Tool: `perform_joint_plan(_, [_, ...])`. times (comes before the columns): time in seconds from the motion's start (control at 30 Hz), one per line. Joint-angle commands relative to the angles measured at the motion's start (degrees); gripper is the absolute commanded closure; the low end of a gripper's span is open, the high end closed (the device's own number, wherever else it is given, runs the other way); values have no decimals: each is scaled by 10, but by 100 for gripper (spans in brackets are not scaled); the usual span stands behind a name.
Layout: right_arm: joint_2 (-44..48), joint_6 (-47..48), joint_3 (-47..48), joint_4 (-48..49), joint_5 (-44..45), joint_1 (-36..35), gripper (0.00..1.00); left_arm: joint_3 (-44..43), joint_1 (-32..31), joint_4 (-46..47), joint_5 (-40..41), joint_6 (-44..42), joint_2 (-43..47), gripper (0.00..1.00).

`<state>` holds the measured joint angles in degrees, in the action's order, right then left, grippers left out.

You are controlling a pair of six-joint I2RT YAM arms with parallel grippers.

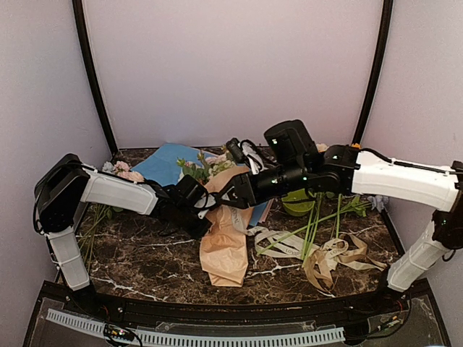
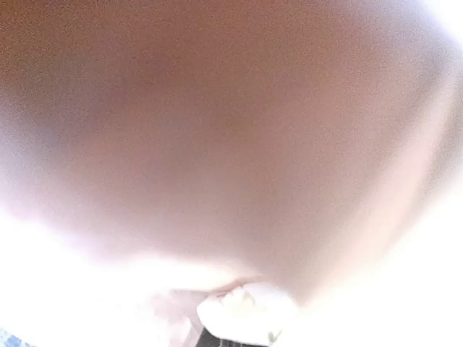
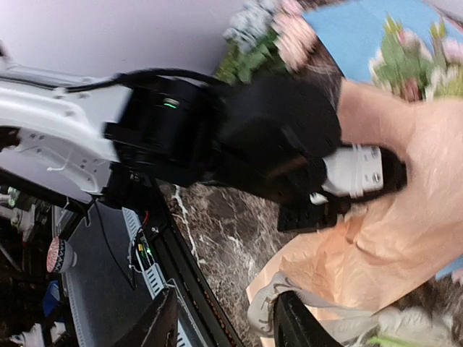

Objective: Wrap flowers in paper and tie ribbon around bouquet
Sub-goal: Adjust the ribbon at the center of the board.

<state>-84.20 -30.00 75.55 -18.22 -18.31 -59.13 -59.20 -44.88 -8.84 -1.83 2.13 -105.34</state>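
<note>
The bouquet (image 1: 226, 249) lies mid-table as a cone of tan paper (image 3: 405, 217), its point toward the front. Pink-cream flowers (image 1: 210, 165) show at its far end (image 3: 405, 58). My left gripper (image 1: 202, 217) is at the cone's left edge, shut on the paper. Blurred tan paper (image 2: 231, 144) fills the left wrist view and hides its fingers. My right gripper (image 1: 230, 189) hovers over the cone's upper part. Its fingers stand open (image 3: 224, 329) with the tan paper below them. The cream ribbon (image 3: 265, 308) curls by the cone's edge, beside one right finger, and trails right (image 1: 278, 242).
A light blue sheet (image 1: 165, 163) lies under the blooms at the back. A loose bunch (image 1: 119, 172) lies at the far left. Long green stems (image 1: 318, 220) and a tan ribbon tangle (image 1: 340, 256) lie on the right. The table's front edge (image 1: 217, 300) is close.
</note>
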Motion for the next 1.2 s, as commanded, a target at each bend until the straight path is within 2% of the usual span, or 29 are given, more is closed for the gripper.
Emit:
perform_joint_plan(0.0, [-37, 6, 19, -140, 85, -6, 44, 23, 7, -71, 17, -6, -28, 100])
perform_joint_plan(0.1, [10, -7, -14, -106, 114, -3, 30, 23, 6, -71, 17, -5, -29, 100])
perform_joint_plan(0.2, [46, -24, -55, -110, 164, 16, 27, 23, 7, -71, 17, -5, -29, 100])
perform_joint_plan(0.37, [64, -85, -143, -146, 190, 94, 43, 19, 7, -74, 14, -5, -30, 100])
perform_joint_plan(0.43, [64, -91, -170, -144, 204, 102, 51, 19, 7, -74, 14, -5, -30, 100])
perform_joint_plan(0.57, [13, -62, -186, -129, 192, 104, 49, 21, 7, -72, 14, -5, -31, 100])
perform_joint_plan(0.73, [-97, -42, -132, -172, 259, 104, 49, 20, 6, -76, 15, -5, -31, 100])
perform_joint_plan(0.9, [-149, -52, -139, -182, 294, 105, 51, 25, 6, -74, 17, -6, -29, 100])
perform_joint_plan(1.0, [-141, -80, -193, -183, 295, 105, 53, 23, 5, -74, 20, -8, -29, 100])
perform_joint_plan(1.17, [-83, -146, -277, -233, 364, 124, 57, 22, 5, -74, 22, -10, -33, 100])
